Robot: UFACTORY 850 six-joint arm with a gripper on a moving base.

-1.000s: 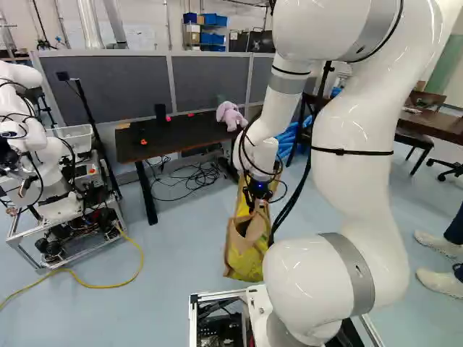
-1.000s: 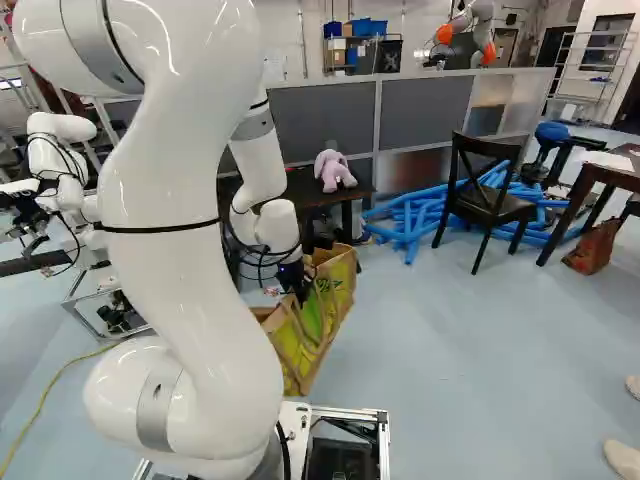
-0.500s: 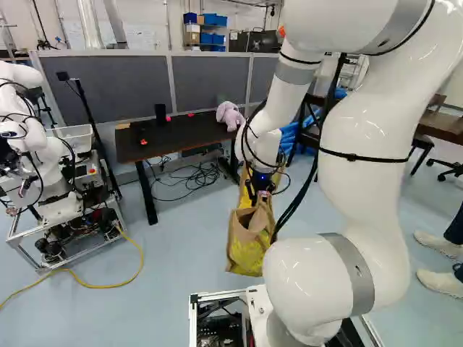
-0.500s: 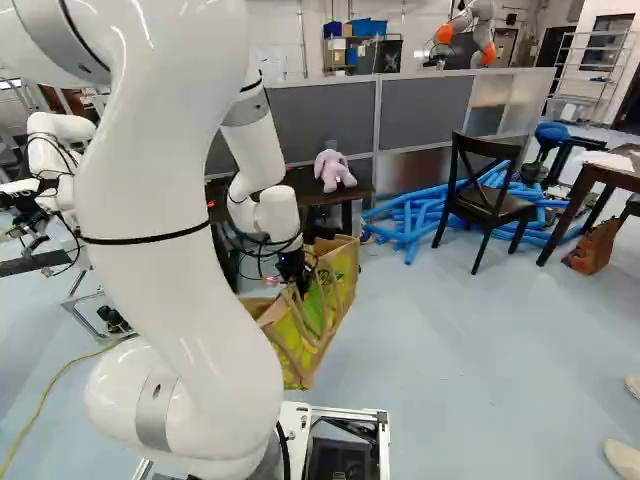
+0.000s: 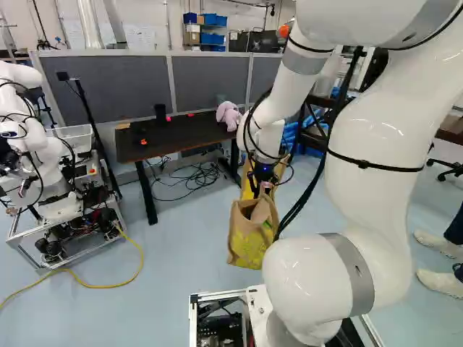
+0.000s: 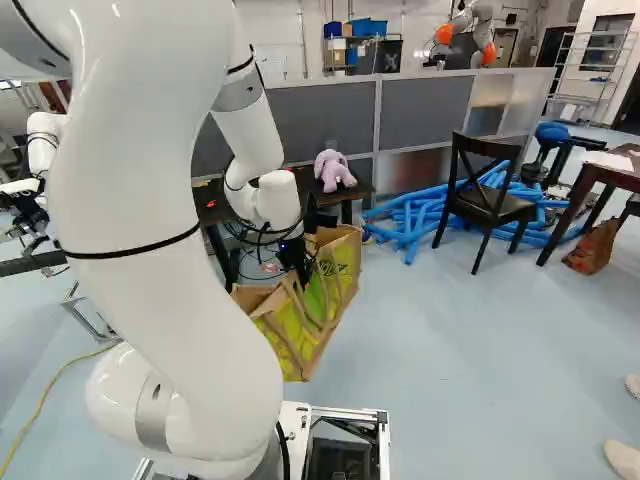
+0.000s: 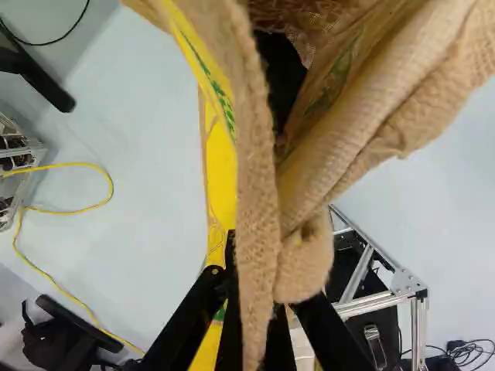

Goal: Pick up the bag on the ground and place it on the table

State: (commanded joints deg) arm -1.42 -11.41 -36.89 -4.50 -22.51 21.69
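My gripper (image 5: pixel 265 183) hangs beside the near end of the dark table (image 5: pixel 170 137); the right base view shows the gripper (image 6: pixel 296 262) at the top of the bag (image 6: pixel 318 318). The tan and yellow bag (image 5: pixel 249 242) hangs upright below it, its mouth partly open. In the wrist view, a tan woven handle (image 7: pixel 257 178) runs between the two black fingers of the gripper (image 7: pixel 257 317), which are shut on it. The handle hides part of the fingertips. Whether the bag's bottom touches the floor cannot be told.
A plush toy (image 5: pixel 229 116), a black cylinder (image 5: pixel 160 113) and small red things stand on the table. Cables (image 5: pixel 194 177) lie beneath it. Another robot (image 5: pixel 54 173) stands at the left. A chair (image 6: pixel 484 195) and blue tubes (image 6: pixel 410 222) are at the right base view's right.
My arm has swung, carrying the gripper and the held bag upward in both base views. The base has not moved.
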